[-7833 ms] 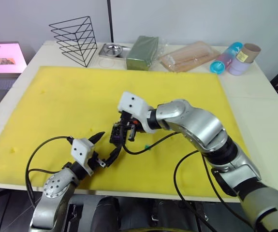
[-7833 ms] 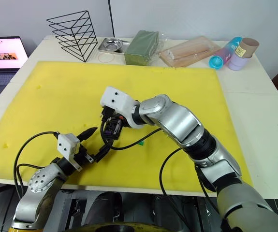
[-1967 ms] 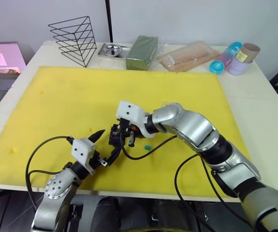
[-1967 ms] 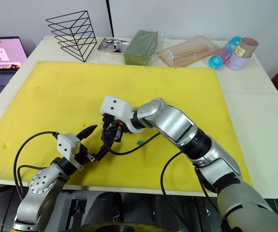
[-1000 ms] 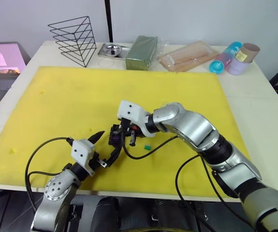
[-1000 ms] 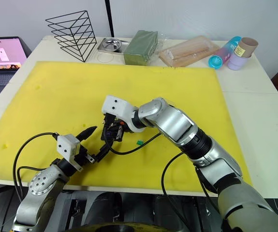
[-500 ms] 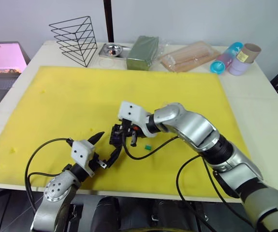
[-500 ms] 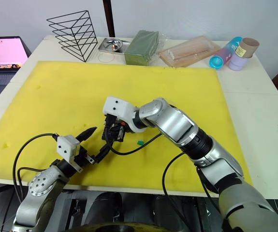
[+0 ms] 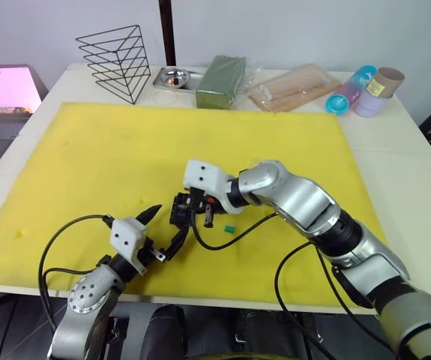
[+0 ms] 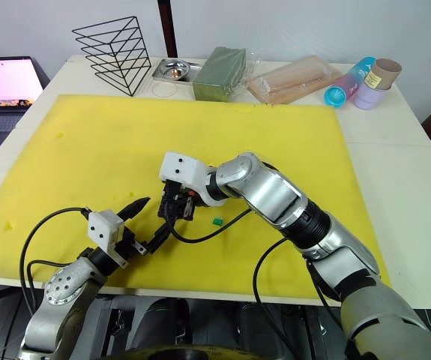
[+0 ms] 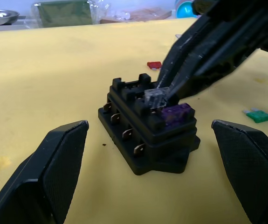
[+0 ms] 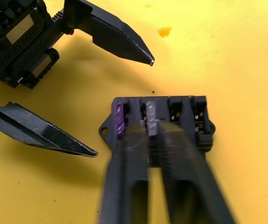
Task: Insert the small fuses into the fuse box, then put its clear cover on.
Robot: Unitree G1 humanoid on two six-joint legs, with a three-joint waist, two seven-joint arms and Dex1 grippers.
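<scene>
- Right claw (image 11: 164, 93) of mine pinches the pale fuse (image 11: 153, 97) in the fuse box (image 11: 147, 126), beside the purple fuse (image 11: 175, 113).
- My left claw (image 9: 163, 232) is released, near the box.
- Green fuse (image 9: 229, 229) lies on the yellow mat (image 9: 110, 157).

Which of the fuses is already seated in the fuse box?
The purple fuse, in the end slot of the fuse box. The pale one is held by the right gripper; red and green lie loose.

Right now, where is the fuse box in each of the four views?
Left eye: fuse box under the right gripper.
Right eye: same spot.
Left wrist: centre, purple fuse seated.
Right wrist: beyond the fingers.
Shared landmark: the purple fuse in an end slot.
</scene>
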